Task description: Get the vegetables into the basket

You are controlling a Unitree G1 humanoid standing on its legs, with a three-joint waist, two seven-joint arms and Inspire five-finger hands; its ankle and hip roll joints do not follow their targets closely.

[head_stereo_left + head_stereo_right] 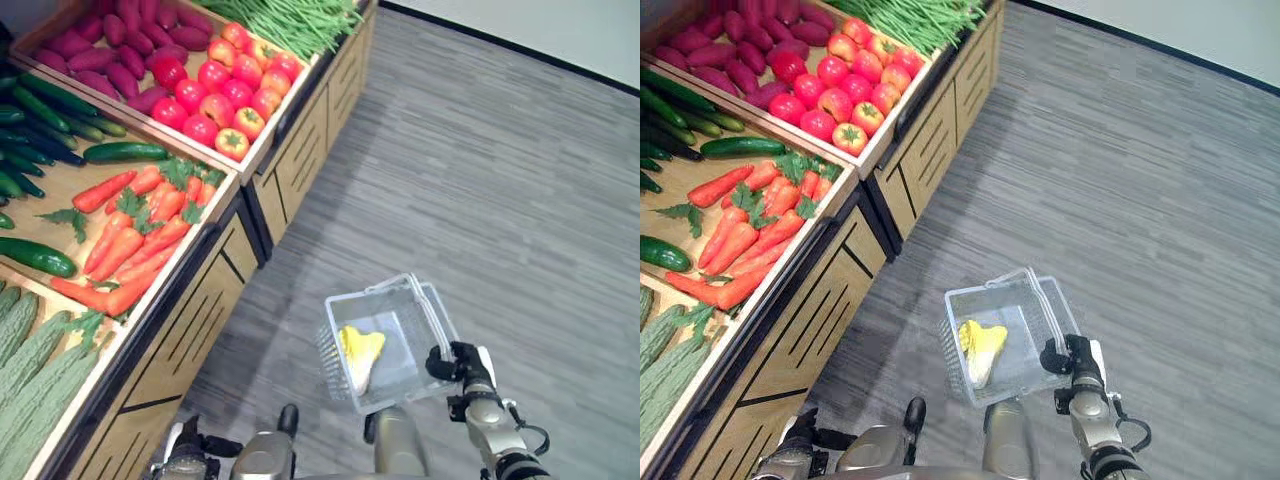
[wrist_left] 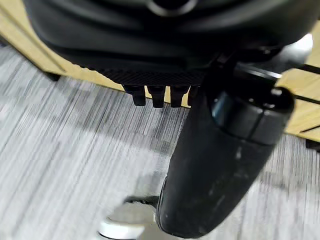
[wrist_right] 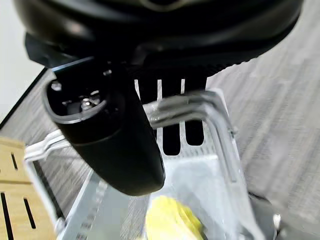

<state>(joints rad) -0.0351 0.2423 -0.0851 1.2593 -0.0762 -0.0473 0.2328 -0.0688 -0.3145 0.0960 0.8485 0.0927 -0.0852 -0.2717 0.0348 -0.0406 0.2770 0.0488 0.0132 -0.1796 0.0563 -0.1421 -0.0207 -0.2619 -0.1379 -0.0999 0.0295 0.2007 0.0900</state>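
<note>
We see the right hand (image 1: 457, 362) with fingers curled around the handles of a clear plastic basket (image 1: 408, 375), held above grey floor (image 1: 520, 180). Inside lies a yellow vegetable (image 1: 358, 352), its kind unclear, long axis running toward the robot. The left hand (image 2: 165, 55) hangs beside the wooden produce stand (image 1: 200, 320), fingers spread wide open.

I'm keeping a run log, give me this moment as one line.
right hand: shut on basket handle | basket: holds yellow vegetable | left hand: idle, low by stand | carrots: on stand
</note>
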